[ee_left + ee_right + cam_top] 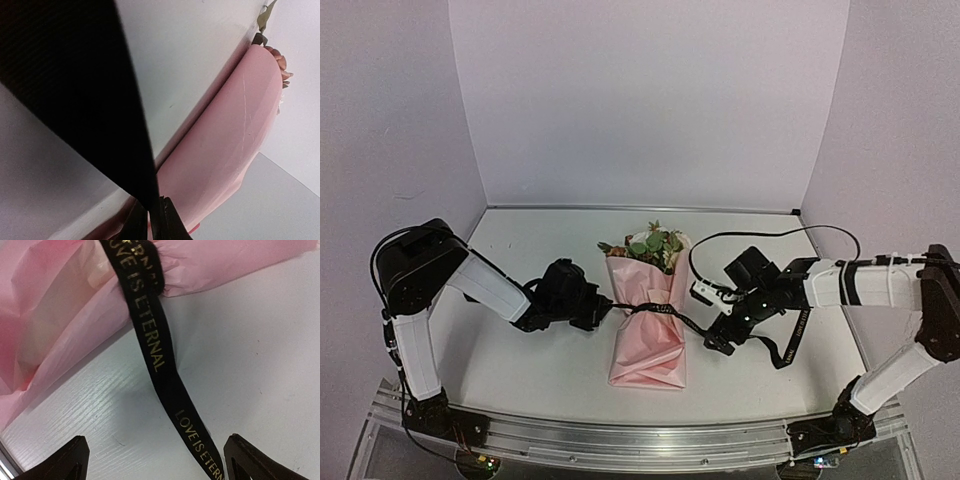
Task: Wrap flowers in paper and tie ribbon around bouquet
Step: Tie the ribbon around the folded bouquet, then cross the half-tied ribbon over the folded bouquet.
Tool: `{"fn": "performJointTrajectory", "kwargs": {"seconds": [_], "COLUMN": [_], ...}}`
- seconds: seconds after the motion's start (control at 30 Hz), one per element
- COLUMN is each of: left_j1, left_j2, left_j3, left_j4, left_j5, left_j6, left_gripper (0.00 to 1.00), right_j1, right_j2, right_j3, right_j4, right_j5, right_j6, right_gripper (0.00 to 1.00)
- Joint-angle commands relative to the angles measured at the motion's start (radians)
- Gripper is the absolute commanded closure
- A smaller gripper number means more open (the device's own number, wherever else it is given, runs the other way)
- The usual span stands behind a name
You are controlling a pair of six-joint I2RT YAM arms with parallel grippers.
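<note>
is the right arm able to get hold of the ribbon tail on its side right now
Probably yes. The right end effector is open, and the ribbon runs from the bouquet straight into its gap, lying over bare table with nothing blocking it.

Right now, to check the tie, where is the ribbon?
In the top view, centre, the ribbon crosses the bouquet, one end pinched by the left gripper, the other passing through the open right gripper.
</note>
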Motion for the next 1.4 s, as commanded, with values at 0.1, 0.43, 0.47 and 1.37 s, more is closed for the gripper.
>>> {"fn": "performJointTrajectory", "kwargs": {"seconds": [0.1, 0.43, 0.47, 1.37], "left_j1": [0.007, 0.014, 0.015, 0.222], "left_j2": [0.011, -0.01, -0.011, -0.166], "left_j3": [0.041, 0.025, 0.023, -0.134], "left_j4": [0.056, 0.051, 0.051, -0.248], "left_j5": [0.019, 0.029, 0.031, 0.143], "left_j6": [0.044, 0.063, 0.064, 0.43], "left_gripper": [1.0, 1.0, 1.0, 1.0], "right_j1": [0.063, 0.097, 0.098, 0.032], "right_j2": [0.141, 0.335, 0.35, 0.281], "right_j3": [0.122, 0.279, 0.292, 0.358], "right_j4": [-0.002, 0.012, 0.013, -0.296], "right_j5": [0.039, 0.214, 0.232, 0.468], "right_j6": [-0.104, -0.122, -0.129, 0.43], "right_gripper": [0.08, 0.17, 0.18, 1.0]}}
